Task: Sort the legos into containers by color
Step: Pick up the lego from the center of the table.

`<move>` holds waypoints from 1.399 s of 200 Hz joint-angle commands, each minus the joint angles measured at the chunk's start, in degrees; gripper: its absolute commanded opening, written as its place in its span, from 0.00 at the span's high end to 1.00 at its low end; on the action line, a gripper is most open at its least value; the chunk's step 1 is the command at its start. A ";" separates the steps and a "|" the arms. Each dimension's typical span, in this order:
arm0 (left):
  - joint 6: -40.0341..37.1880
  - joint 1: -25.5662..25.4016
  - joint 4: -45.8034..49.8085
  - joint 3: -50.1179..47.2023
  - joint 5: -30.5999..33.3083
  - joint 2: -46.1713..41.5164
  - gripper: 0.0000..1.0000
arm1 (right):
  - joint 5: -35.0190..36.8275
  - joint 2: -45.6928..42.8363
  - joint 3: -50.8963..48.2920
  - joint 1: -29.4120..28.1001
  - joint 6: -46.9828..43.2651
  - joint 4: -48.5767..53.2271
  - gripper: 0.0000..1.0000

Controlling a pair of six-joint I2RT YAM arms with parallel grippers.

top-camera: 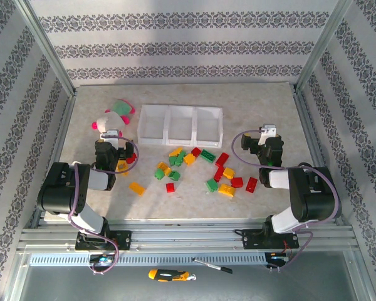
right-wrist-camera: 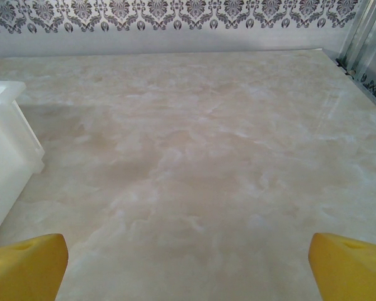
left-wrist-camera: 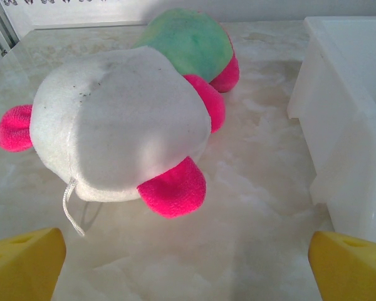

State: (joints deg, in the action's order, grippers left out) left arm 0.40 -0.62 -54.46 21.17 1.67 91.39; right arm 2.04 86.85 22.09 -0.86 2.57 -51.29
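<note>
From above, the legos (top-camera: 194,168) are seen scattered before the containers (top-camera: 180,123). At the left wrist, the left gripper (left-wrist-camera: 188,269) is held open, facing the plush toy (left-wrist-camera: 122,135), which could be snagged by mistake. At the right wrist, the right gripper (right-wrist-camera: 188,269) is likewise spread, empty.

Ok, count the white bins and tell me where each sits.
3, joined in one row behind the bricks: left bin nearest the plush toy, middle bin, right bin. None looks hidden.
</note>
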 commanded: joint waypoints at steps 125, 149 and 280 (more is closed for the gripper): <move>-5.86 -4.58 20.37 1.38 -4.64 -29.57 0.01 | 3.11 -25.13 3.28 -3.44 -0.72 28.80 0.02; -7.94 -8.50 29.56 4.99 -11.02 -33.52 0.01 | 5.25 -30.95 7.47 -8.52 0.33 43.86 0.02; -18.35 -22.01 50.28 14.87 -36.19 -32.24 0.01 | 12.70 -12.99 25.59 -29.66 37.70 77.51 0.02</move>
State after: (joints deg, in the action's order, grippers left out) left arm -13.58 -21.82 -7.09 35.09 -31.14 57.25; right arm 14.15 69.32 45.58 -30.55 30.33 25.58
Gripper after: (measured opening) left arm 0.994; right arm 0.982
